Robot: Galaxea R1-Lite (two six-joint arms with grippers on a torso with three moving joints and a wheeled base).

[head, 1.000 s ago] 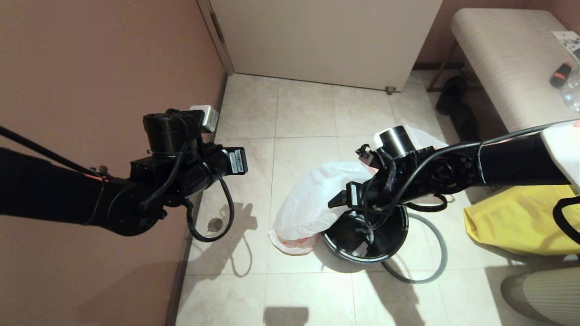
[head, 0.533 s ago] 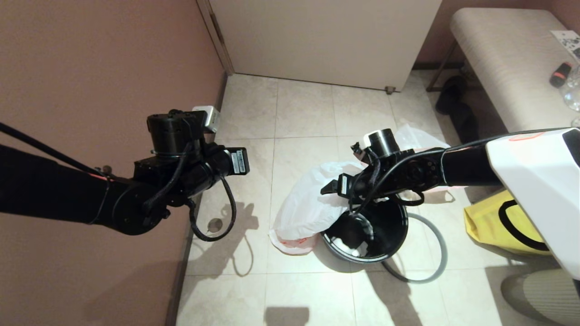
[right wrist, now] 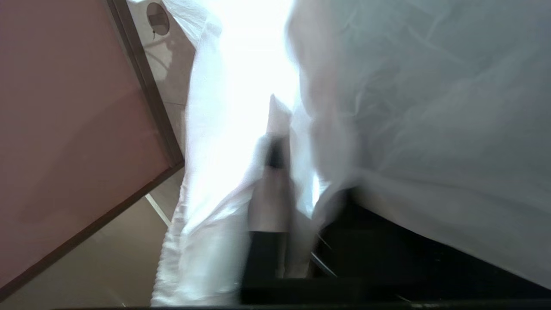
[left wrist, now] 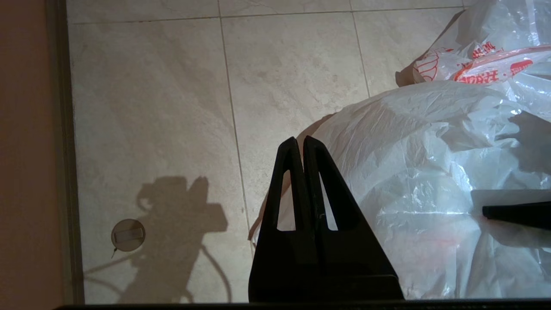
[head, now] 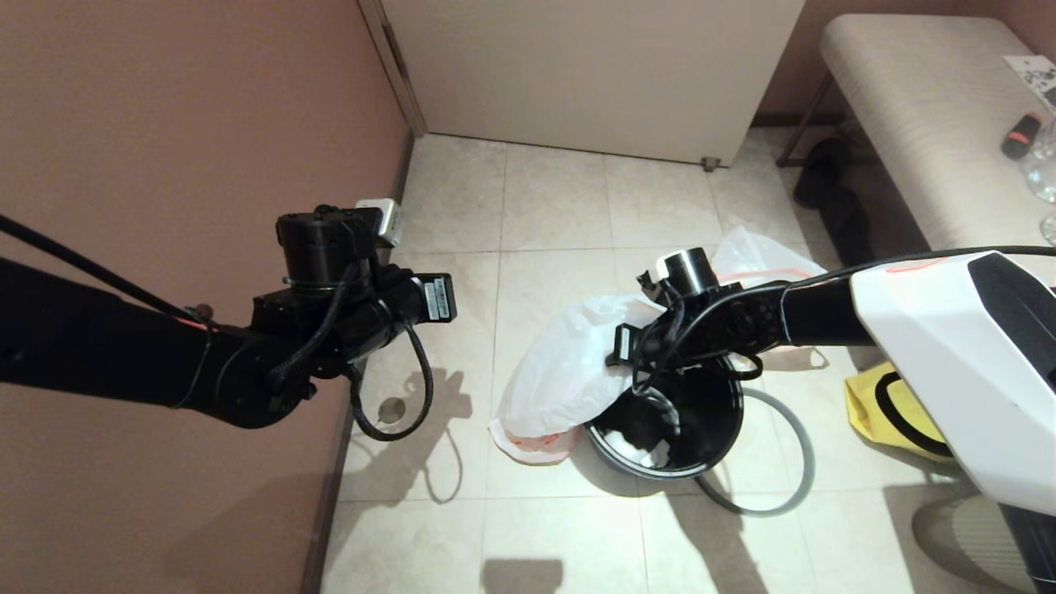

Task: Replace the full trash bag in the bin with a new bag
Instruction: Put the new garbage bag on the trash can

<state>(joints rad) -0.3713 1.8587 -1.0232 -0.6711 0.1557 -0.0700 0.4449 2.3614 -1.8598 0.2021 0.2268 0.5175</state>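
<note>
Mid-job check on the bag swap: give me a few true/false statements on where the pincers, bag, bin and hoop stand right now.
1. The right pincer is shut on the new bag at the bin rim. True.
2. The left pincer grips the same bag. False: it is shut on nothing and hangs over the floor beside the bag.
3. The grey hoop sits on the bin's rim. False: it lies on the floor, partly under the bin.
4. Most of the new bag hangs outside the bin, on the side toward the wall. True.
5. The bin lies tipped on its side. False: it stands upright, mouth up.
</note>
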